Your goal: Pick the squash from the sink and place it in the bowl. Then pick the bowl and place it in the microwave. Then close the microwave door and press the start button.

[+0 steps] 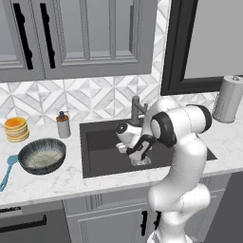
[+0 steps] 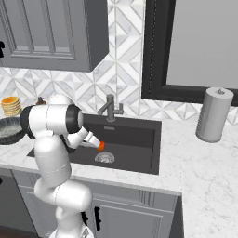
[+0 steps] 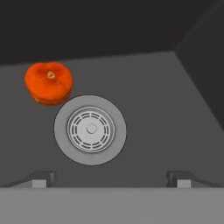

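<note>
Orange squash (image 3: 49, 82) lies on the sink (image 3: 166, 109) floor, just beside the drain (image 3: 90, 129). Above the drain hovers the gripper (image 3: 109, 178), jaws spread wide and empty.

My own arm hides the squash (image 2: 101, 146) in the left base view and covers most of it in the right base view, leaving an orange sliver. My gripper (image 3: 109, 177) shows its fingertips and grey body along the hand view's bottom. The bowl (image 2: 9, 130) is cropped at the right base view's left edge.
</note>
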